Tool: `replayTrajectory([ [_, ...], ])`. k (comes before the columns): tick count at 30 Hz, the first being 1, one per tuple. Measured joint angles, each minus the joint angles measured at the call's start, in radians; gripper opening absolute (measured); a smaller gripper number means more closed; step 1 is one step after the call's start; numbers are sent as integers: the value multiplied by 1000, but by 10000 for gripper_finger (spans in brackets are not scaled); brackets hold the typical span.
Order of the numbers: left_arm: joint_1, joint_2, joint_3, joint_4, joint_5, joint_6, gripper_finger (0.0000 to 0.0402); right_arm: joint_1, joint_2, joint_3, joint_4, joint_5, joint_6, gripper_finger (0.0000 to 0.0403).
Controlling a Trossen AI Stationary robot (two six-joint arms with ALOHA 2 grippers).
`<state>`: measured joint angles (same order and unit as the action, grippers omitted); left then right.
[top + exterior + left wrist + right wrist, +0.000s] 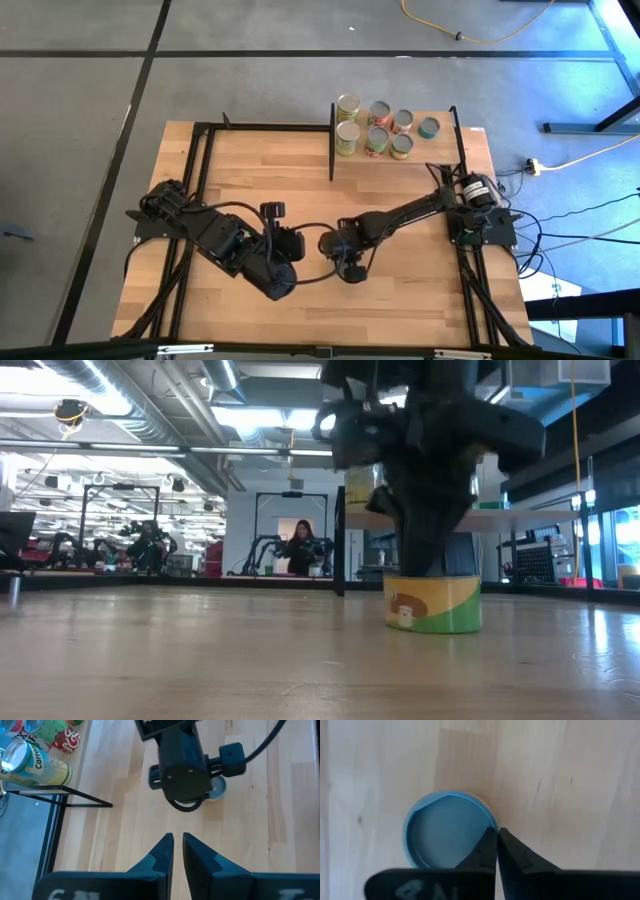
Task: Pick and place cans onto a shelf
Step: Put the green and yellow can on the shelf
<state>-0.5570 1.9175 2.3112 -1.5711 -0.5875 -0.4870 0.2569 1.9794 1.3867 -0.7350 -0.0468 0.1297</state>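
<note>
A can (432, 603) with a yellow-green label stands upright on the table's middle, its round top (447, 832) left of centre in the right wrist view. My right gripper (497, 832) comes down on it from above and is shut at its rim; in the high view this gripper (350, 265) covers the can. My left gripper (176, 839) hangs above the table on the can's left (285, 283), open by a narrow slit, with nothing between its fingers. Several cans (376, 140) stand upright on the shelf (440, 152) at the table's far end, right of centre. My right gripper pinches the can's rim (491, 821) at one side of the top. One finger (482, 851) lies over the top inside the rim and the other (517, 854) outside it. The fingers point steeply down. The can stands upright with its base on the table.
Black frame rails (195, 200) run along the table's left and right sides, and the shelf's black uprights (332, 150) edge its left end. Bare wood lies between the can and the shelf. A person (300, 545) stands in the room beyond the table.
</note>
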Motion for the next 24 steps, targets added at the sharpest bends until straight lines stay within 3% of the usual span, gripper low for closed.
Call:
replayTrajectory([
  [14, -46, 0, 0, 0, 0, -28, 33, 26, -4, 319, -399, 41, -57, 2],
  [24, -60, 0, 0, 0, 1, -30, 33, 57, -6, 545, -740, 210, -29, 2],
])
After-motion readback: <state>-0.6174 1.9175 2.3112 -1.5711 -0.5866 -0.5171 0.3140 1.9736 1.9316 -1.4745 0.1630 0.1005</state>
